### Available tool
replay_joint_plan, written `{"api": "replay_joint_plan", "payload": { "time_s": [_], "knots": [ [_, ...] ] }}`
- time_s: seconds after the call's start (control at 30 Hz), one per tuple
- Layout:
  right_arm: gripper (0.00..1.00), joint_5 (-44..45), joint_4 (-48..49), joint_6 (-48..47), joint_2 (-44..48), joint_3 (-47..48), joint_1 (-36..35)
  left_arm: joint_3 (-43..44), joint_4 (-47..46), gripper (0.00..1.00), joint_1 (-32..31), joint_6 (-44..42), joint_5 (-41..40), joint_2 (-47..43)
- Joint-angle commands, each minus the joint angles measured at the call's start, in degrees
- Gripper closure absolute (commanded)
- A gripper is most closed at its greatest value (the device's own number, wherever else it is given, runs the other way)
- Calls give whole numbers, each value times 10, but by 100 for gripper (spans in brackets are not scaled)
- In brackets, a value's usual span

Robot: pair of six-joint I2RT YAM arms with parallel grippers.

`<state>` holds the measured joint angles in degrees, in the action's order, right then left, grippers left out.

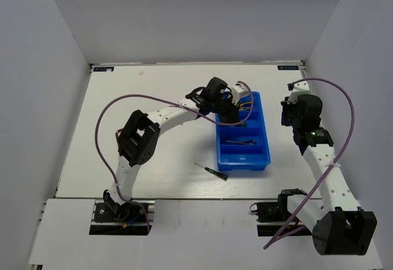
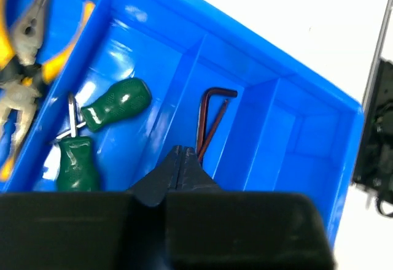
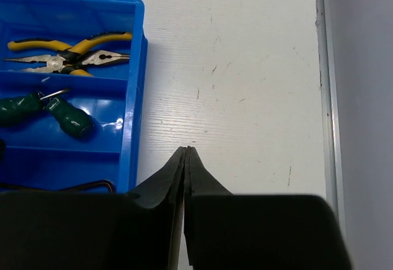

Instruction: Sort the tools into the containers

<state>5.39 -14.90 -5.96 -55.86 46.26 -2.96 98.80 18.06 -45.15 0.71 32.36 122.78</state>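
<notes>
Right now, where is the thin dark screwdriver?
In the top view, the thin dark screwdriver lies on the white table, outside the bright blue plastic tray, just left of its near-left corner.

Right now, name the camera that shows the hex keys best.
Left wrist: the hex keys lie large and clear in the tray. Top external shows thin dark lines; right wrist catches only a sliver, lower left.

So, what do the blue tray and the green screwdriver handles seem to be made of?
Blue tray: likely moulded plastic, glossy; light glints on its walls. Green screwdriver handles: probably hard plastic, shiny with small highlights.
</notes>
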Motion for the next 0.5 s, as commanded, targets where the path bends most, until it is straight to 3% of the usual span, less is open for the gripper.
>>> {"api": "replay_joint_plan", "payload": {
  "time_s": [0.0, 0.03, 0.07, 0.1, 0.13, 0.17, 0.2, 0.23, 0.27, 0.3, 0.4, 0.43, 0.47],
  "knots": [
    [94, -9, 20, 3, 12, 2, 3, -27, -21, 100, -13, 14, -32, -124],
    [76, -24, 17, -2, 8, 2, 3, -51, -21, 100, -13, 30, -70, -153],
    [54, -47, 13, -12, 7, 4, 2, -82, -26, 100, -13, 82, -184, -220],
    [26, -102, -10, -17, -3, 11, 2, -146, -7, 100, 0, 128, -253, -253],
    [24, -122, -18, -33, -10, 15, 3, -175, 19, 98, 9, 174, -310, -281],
    [29, -178, -29, -36, -14, 19, 2, -195, 56, 93, 42, 238, -390, -300],
    [85, -225, -48, -40, -23, 24, 2, -223, 98, 82, 62, 262, -417, -328],
    [100, -264, -60, -38, -33, 28, 2, -243, 146, 67, 82, 278, -430, -343],
    [100, -326, -65, -35, -36, 35, 1, -267, 146, 40, 106, 278, -413, -359],
    [100, -357, -80, -38, -44, 35, 1, -314, 157, 29, 161, 293, -404, -377],
    [97, -479, -105, -40, -65, 45, -1, -372, 175, 18, 256, 293, -410, -445],
    [88, -496, -112, -38, -71, 50, -3, -380, 182, 17, 277, 285, -422, -458],
    [86, -502, -123, -35, -75, 59, -6, -385, 193, 15, 295, 277, -452, -468]
  ]
}}
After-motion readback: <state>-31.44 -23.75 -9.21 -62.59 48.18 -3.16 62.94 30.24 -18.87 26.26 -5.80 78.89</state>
